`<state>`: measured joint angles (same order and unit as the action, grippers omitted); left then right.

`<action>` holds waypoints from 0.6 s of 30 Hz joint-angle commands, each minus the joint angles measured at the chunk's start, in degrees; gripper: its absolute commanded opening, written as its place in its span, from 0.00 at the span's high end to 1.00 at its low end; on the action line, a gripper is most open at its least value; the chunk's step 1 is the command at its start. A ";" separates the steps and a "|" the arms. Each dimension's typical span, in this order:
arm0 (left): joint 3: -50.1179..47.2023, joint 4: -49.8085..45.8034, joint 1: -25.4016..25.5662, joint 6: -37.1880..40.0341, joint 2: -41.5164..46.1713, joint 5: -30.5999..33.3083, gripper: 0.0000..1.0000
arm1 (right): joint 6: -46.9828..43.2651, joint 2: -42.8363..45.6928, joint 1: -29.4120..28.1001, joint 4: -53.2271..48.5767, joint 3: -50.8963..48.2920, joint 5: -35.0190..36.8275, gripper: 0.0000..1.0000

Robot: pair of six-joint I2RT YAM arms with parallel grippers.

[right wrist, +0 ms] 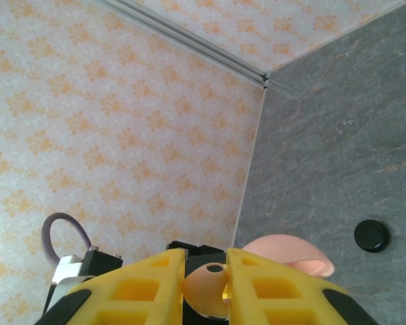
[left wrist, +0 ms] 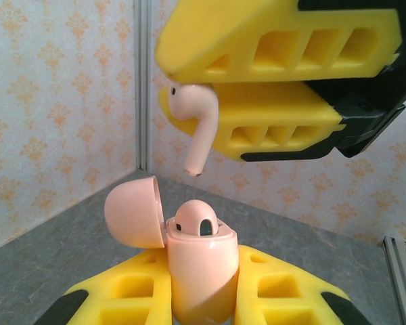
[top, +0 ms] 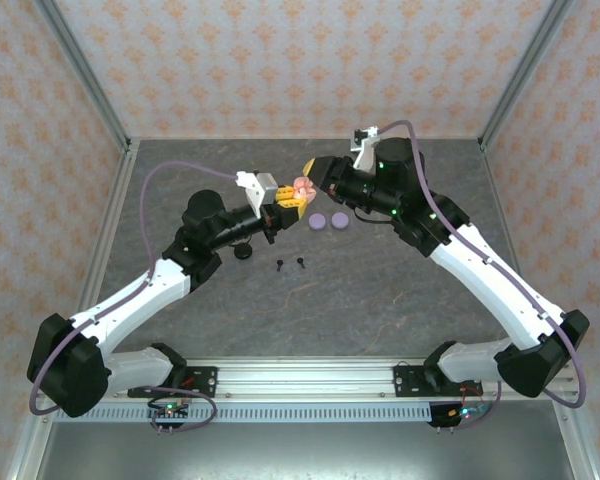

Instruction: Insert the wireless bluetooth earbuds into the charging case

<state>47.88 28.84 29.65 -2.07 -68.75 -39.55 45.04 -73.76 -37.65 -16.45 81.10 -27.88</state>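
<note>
- There's the pink earbud [left wrist: 196, 115], hanging stem-down just above the open pink case [left wrist: 199, 250], lined up for the empty slot, I'd say.
- The right gripper [right wrist: 206, 267] is pinched tight on its head.
- The left gripper [left wrist: 203, 284] is clamped round the case, holding it upright off the table [top: 380, 290], lid flipped back.
- A second pink earbud [left wrist: 196, 218] sits inside.
- Down on the table: two black earbuds [top: 280, 266], two purple cases [top: 318, 222], one black case [right wrist: 372, 235].
</note>
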 commanded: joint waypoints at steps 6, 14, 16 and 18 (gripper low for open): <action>2.04 3.70 0.76 0.69 0.59 0.49 1.00 | 0.24 0.89 -0.50 1.03 -1.55 0.67 0.79; 2.27 3.68 0.76 0.70 0.46 0.52 1.00 | -0.26 1.60 -0.52 -0.36 -2.42 1.40 0.79; 2.30 3.75 0.77 0.57 0.46 0.61 1.00 | -0.06 1.48 -0.50 -0.65 -2.38 1.33 0.79; 2.36 3.77 0.78 0.67 0.46 0.70 1.00 | 0.10 1.41 -0.50 -1.00 -2.53 1.09 0.79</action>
<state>47.88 29.10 30.02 -2.07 -68.75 -39.55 45.04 -73.76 -37.85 -16.71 79.02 -27.22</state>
